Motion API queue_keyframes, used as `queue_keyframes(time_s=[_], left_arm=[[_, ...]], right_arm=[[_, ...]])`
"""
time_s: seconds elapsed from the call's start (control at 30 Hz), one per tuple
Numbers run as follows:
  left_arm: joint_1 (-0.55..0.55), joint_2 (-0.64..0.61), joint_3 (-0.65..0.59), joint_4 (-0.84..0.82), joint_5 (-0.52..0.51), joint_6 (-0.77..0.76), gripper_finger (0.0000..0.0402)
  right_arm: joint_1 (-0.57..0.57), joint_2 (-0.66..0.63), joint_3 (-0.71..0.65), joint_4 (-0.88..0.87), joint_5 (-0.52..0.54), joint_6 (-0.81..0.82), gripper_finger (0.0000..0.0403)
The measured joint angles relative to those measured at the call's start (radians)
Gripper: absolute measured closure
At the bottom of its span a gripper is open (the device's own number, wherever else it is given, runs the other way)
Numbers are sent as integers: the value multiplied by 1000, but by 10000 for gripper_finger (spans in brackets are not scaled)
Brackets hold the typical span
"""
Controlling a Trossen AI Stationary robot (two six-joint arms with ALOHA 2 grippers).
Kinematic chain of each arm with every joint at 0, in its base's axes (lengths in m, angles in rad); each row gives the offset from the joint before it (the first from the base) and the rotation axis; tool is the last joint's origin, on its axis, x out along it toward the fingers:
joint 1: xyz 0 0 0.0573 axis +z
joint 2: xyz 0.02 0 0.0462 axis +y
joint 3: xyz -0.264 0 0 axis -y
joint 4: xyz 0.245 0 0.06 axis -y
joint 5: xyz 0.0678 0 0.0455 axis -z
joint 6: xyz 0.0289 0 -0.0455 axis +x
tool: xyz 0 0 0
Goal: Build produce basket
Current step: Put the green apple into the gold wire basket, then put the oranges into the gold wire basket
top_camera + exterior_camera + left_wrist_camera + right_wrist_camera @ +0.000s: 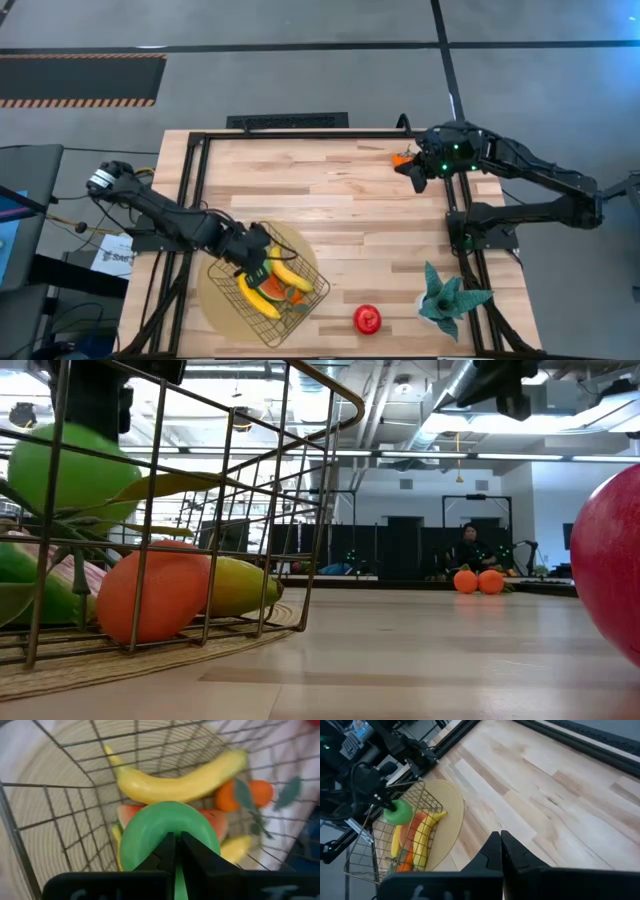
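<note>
Your left gripper (pixel 175 851) is over the basket (pixel 300 312) at the near left of the table, its fingers pinched tight on the green apple (pixel 167 832). In the right wrist view the apple (pixel 398 813) hangs above the fruit already inside, at about the height of the rim.

The apple looks like hard, smooth, light plastic, so expect it to be slippery and to roll once freed. The hold seems to sit on its top edge or stem, a thin bite, so I would avoid any swing. Lower it close to the pile before you let go.

Under it lie a banana (pixel 182 782), a red-orange wedge slice (pixel 212 822), a small leafy orange (pixel 245 795) and the tip of a second banana (pixel 235 849). All look rigid and light. The bananas are best taken across the middle.

The wire basket is thin and light and rests on a round tan mat (pixel 215 290). It will slide or tip if you knock a wall.

Your right gripper (pixel 412 168) waits at the far right of the table, fingers together and holding nothing, next to another small orange (pixel 401 157). The shiny red fruit (pixel 367 319) sits on the near edge, right of the basket and apart from it. It is round and glossy, so grip it across its widest part. Leave the teal plant (pixel 447 297) at the near right alone.
</note>
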Motion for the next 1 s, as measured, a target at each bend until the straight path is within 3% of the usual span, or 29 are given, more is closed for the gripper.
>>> queue_keyframes(time_s=[0.17, 0.5, 0.77, 1.0], left_arm=[[-6, 39, -24, 0, -72, -15, 401], [-5, 116, -24, 13, -75, 18, 390], [23, 115, -11, 39, -72, 96, 328], [86, 115, 77, 9, -29, 188, 270]], right_arm=[[23, 6, 0, 1, 0, 26, 400], [67, 52, -1, -16, 0, 51, 391], [68, 80, -1, -28, 0, 43, 375], [63, 75, -1, -63, 0, 32, 372]])
